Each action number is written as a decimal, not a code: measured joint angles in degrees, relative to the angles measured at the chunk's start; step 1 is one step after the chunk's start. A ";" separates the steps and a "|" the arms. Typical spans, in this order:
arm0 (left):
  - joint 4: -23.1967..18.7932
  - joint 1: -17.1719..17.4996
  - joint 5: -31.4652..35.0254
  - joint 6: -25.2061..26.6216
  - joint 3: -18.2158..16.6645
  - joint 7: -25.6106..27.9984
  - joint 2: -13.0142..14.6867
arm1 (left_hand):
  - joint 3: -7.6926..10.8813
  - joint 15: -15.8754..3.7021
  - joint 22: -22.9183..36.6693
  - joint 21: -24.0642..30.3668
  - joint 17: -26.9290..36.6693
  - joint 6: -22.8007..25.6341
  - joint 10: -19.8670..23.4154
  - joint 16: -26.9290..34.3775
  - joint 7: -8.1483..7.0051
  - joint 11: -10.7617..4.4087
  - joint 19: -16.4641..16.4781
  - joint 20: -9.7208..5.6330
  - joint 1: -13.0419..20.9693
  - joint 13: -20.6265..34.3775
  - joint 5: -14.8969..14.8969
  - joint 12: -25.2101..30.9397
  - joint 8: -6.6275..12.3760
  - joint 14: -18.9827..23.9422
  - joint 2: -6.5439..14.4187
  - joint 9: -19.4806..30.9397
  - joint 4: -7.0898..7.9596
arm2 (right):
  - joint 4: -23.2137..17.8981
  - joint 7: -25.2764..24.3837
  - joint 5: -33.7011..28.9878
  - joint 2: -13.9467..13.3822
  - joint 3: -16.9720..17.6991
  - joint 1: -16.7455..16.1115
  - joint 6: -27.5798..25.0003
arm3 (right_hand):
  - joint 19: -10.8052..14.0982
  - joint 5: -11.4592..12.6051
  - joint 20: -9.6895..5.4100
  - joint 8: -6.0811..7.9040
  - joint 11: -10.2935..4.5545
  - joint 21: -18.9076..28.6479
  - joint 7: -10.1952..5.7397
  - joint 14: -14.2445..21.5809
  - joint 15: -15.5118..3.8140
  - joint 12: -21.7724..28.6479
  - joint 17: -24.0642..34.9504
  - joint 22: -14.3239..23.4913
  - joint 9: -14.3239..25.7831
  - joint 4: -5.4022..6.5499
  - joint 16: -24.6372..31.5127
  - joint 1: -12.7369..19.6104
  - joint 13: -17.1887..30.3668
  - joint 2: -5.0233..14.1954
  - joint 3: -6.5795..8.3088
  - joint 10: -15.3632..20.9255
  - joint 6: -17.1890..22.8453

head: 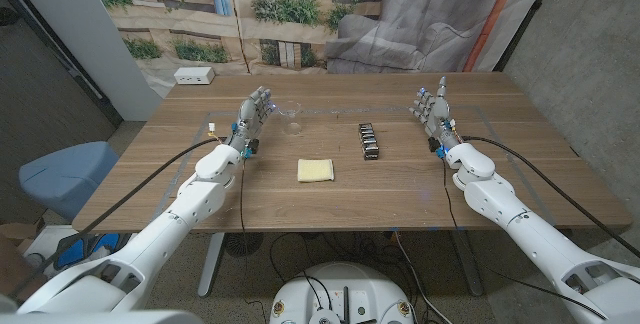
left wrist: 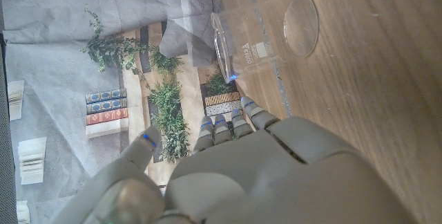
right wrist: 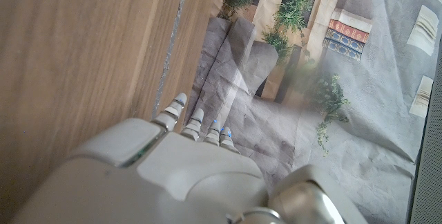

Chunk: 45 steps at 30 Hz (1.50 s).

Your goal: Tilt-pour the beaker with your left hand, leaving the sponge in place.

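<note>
A clear glass beaker (head: 291, 116) stands upright on the wooden table (head: 400, 179), left of the middle and toward the back. In the left wrist view the beaker (left wrist: 266, 36) stands just beyond my fingertips (left wrist: 228, 124), with a gap between them. My left hand (head: 254, 114) is beside the beaker on its left, fingers pointing level toward the back and apart, holding nothing. A flat yellow sponge (head: 316, 170) lies nearer the front, at the table's middle. My right hand (head: 432, 109) points level toward the back, far off on the right, fingers apart and empty; it shows again as my right hand (right wrist: 186, 169).
A row of small black blocks (head: 369, 141) lies right of the sponge, between the two hands. A white box (head: 194, 76) sits at the table's back left corner. A printed backdrop (head: 300, 4) hangs behind the table.
</note>
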 measured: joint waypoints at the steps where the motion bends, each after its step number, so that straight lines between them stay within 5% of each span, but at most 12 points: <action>1: 0.12 -0.16 0.25 0.01 0.08 -0.14 0.00 | 0.31 0.00 0.00 0.00 -0.05 0.15 0.02 0.00 -0.15 -0.02 0.00 0.00 0.40 0.00 0.00 0.00 0.00 0.00 0.40 0.00 -0.31 | 0.00 0.00 0.00 0.00 0.00 0.00 0.00 | 0.00 0.00 0.00 0.00 0.00 0.00 0.00 0.00 0.00 0.00 0.18 0.00 0.08 0.00 0.00 -0.05 0.00 0.05 0.00 0.00 0.00; 17: 0.91 -1.55 3.03 0.52 0.67 -0.54 1.07 | 1.66 -0.53 -0.16 -0.38 -0.12 0.57 0.61 0.00 -1.04 -1.05 0.31 0.30 5.08 0.00 0.00 0.00 0.00 -0.09 2.35 -0.01 -10.00 | 0.02 0.02 0.01 0.02 0.00 0.03 0.00 | -0.01 0.00 -0.01 0.00 0.01 0.00 0.00 0.01 0.00 0.00 0.26 -0.01 0.07 0.00 0.00 -0.04 -0.01 0.04 0.00 0.00 0.00; 28: 0.68 -2.68 5.34 0.14 0.95 -2.40 4.01 | 1.51 -0.98 -0.16 -0.73 0.03 -0.55 0.10 -0.27 -2.15 -2.17 0.04 0.09 7.80 -0.01 0.00 -0.29 0.00 -0.87 0.19 -0.01 -15.99 | 0.06 0.05 0.01 0.02 0.00 0.05 0.00 | -0.01 0.00 -0.02 0.00 0.11 0.00 0.00 0.01 0.00 0.00 0.26 -0.01 0.07 0.00 0.00 -0.04 -0.01 0.04 0.01 -0.10 0.01; 40: 4.68 -5.96 7.93 -2.37 2.09 -5.81 6.58 | 1.11 -0.93 -0.15 -0.94 0.02 -1.17 -0.62 -0.26 -2.76 -2.88 -0.88 0.18 9.05 -0.01 0.00 -0.29 0.00 -1.54 -1.07 0.09 -17.44 | 0.09 0.07 0.01 0.02 0.00 0.06 0.04 | -0.01 -0.01 -0.02 0.00 0.11 0.00 0.00 0.02 0.00 0.00 0.25 -0.02 0.06 0.00 0.00 -0.04 -0.02 0.04 0.01 -0.09 0.01; 45: 6.51 -7.29 9.23 -3.47 2.63 -6.88 6.89 | 0.88 -0.93 -0.15 -1.36 0.02 -2.08 -0.20 -0.26 -3.26 -3.30 -3.98 0.41 10.54 -0.01 0.00 -0.28 0.00 -1.54 -2.56 0.26 -17.67 | 0.10 0.07 0.01 0.02 0.00 0.05 0.04 | -0.01 -0.01 -0.02 0.00 0.11 0.00 0.00 0.02 0.00 0.00 0.25 -0.02 0.06 0.00 0.00 -0.04 -0.02 0.04 0.01 -0.09 0.01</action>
